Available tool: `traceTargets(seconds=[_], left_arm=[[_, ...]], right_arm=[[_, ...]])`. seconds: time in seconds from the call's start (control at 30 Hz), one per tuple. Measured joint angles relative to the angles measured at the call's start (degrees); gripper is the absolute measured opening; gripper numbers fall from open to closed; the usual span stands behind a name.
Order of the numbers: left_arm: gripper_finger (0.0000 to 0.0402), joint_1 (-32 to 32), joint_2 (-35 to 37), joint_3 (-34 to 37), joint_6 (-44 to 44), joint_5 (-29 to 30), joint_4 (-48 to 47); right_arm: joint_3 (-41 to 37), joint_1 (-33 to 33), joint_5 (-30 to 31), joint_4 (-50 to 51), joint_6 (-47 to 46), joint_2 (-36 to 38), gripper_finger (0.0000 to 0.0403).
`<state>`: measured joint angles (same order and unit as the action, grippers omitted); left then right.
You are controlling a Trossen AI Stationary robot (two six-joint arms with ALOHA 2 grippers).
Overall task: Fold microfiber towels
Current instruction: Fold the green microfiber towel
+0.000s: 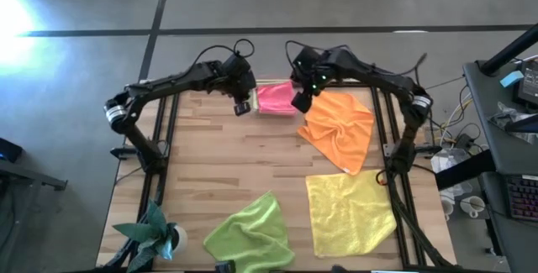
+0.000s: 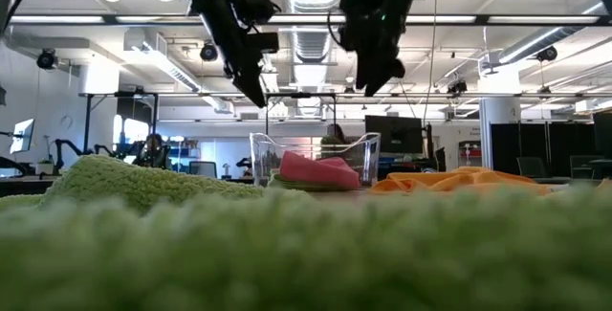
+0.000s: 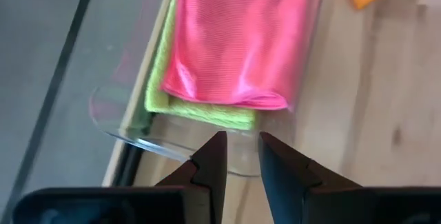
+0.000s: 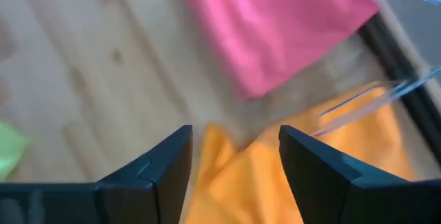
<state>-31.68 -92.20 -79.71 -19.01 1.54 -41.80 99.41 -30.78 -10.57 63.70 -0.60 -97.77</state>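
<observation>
A folded hot pink towel (image 3: 234, 41) lies on top of a folded lime green towel (image 3: 200, 110) inside the clear tray (image 3: 131, 133) at the table's far edge. My left gripper (image 3: 241, 145) hangs above the tray's left end, its fingers a narrow gap apart with nothing between them. My right gripper (image 4: 234, 138) hangs partly open above the tray's right end and the orange towel's (image 1: 338, 126) far corner, touching nothing. The orange towel lies rumpled on the table, right of centre. A yellow towel (image 1: 349, 212) and a second lime green towel (image 1: 250, 235) lie near the front edge.
A teal plant-like ornament (image 1: 153, 229) stands at the near left corner. Black frame rails (image 1: 164, 139) run along the table's left and right sides. Bare wood (image 1: 235, 160) shows at the middle left of the table. The green towel fills the foreground of the low view.
</observation>
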Motion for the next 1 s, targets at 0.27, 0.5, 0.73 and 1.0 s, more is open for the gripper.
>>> traceTargets(seconds=[0.27,0.5,0.73,1.0], left_arm=[[0.0069,6.6,6.0,7.3,11.3,-1.0,0.4],[0.0069,17.7,9.0,12.7,20.6,-1.2,0.4],[0.0069,30.9,9.5,14.9,33.8,-1.4,0.2],[0.0069,45.6,9.6,17.8,53.2,-1.5,0.1]], right_arm=[[-10.8,9.3,0.1,-3.5,-7.2,9.4,0.0205],[-18.8,21.0,0.0,-6.4,-8.9,13.9,0.0205],[-25.6,32.5,0.1,-18.6,-10.1,14.2,0.0205],[-27.9,39.8,0.0,-32.1,-9.6,10.5,0.0205]])
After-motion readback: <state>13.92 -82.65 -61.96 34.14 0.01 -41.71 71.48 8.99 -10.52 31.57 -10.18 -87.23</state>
